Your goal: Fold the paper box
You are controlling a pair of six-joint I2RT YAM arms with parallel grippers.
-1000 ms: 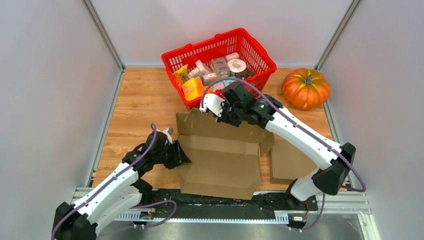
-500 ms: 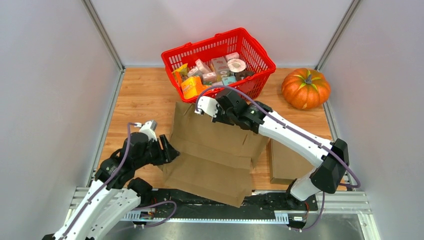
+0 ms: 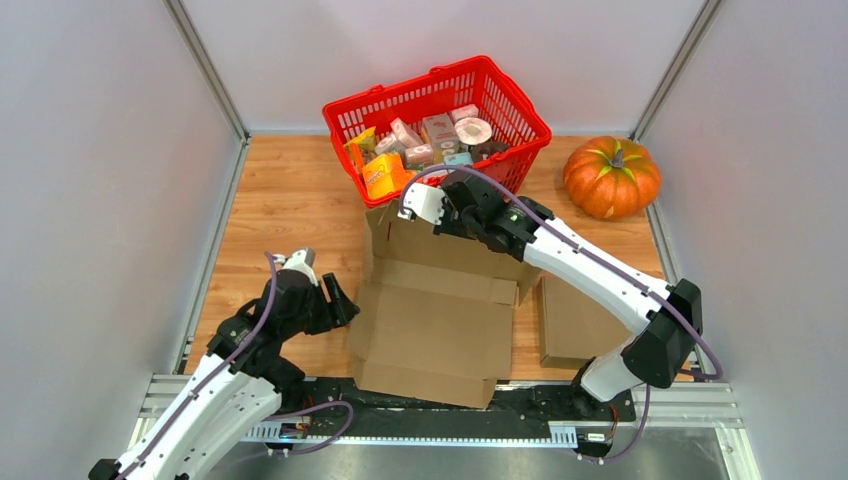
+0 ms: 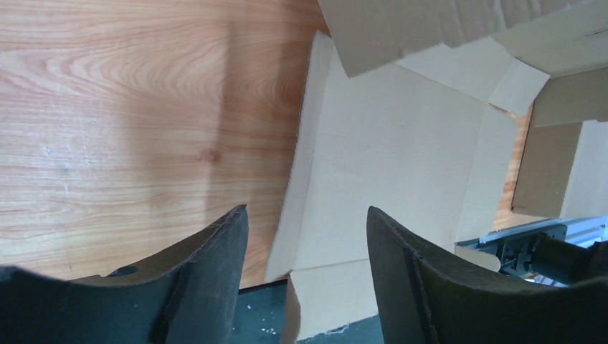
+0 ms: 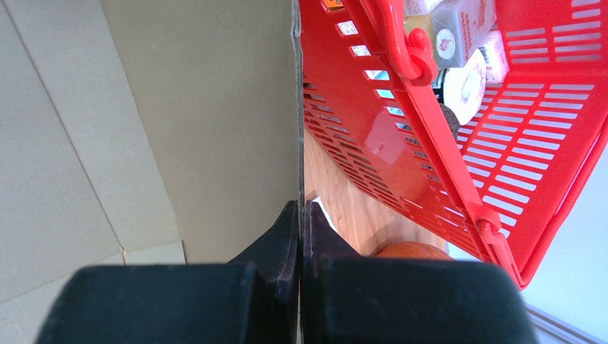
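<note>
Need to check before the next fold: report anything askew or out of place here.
The flat brown cardboard box sits skewed, its near edge hanging past the wooden table over the black rail. Its far flap, pinched in the right pincer, stands right beside the red plastic basket.

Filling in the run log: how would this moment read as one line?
left pincer: open, empty, left of cardboard box | right pincer: shut on box's far flap | box: flaps open, beside red basket
</note>
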